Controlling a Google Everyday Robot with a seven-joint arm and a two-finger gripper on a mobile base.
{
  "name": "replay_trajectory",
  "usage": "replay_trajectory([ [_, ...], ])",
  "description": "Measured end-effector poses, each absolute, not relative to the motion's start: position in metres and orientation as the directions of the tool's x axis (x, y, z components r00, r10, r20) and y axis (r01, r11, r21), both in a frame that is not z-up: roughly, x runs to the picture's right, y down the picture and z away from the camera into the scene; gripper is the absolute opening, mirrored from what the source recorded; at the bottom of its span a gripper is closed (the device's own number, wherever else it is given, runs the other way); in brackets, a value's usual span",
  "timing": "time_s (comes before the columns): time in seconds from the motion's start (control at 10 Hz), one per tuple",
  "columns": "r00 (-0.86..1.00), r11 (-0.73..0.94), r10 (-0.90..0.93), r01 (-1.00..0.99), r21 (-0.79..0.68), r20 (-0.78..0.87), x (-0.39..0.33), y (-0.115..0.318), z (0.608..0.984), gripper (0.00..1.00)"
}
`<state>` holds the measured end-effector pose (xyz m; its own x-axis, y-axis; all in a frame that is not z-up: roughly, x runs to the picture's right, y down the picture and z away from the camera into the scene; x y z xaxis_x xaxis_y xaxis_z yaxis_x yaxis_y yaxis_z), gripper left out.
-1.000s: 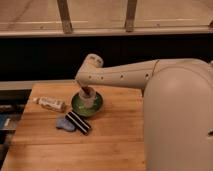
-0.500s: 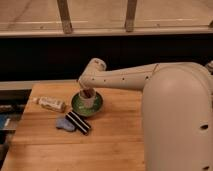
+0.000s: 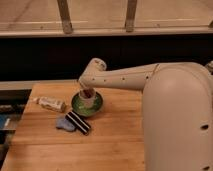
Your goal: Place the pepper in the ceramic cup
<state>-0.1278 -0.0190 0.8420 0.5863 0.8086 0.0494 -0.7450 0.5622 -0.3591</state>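
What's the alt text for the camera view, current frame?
The robot's gripper is over the ceramic cup, with the dark red pepper at the cup's mouth. The cup sits on a green saucer on a wooden table, near a striped block, a blue object and a small bottle.

end effector [image 3: 88, 92] over ceramic cup [image 3: 87, 99] | obstacles: bottle [image 3: 50, 104] left, striped block [image 3: 78, 122] front | right tabletop [image 3: 117, 130] bare

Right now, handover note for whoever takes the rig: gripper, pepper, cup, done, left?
Gripper: directly above the cup, wrist bent down over it.
Cup: upright on the green saucer, mid-table.
Pepper: dark red piece at the cup's mouth, under the gripper.
Done: pepper carried to the cup.
Left: confirm it is released inside, then pull the arm back.
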Motion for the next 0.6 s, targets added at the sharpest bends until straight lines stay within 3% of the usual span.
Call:
replay_trajectory([
  [0.3, 0.586, 0.562, 0.809, -0.745, -0.359, 0.049, -0.1274, -0.019, 0.842, 0.78],
  [0.6, 0.586, 0.562, 0.809, -0.745, -0.359, 0.049, -0.1277, -0.019, 0.8419, 0.8],
])
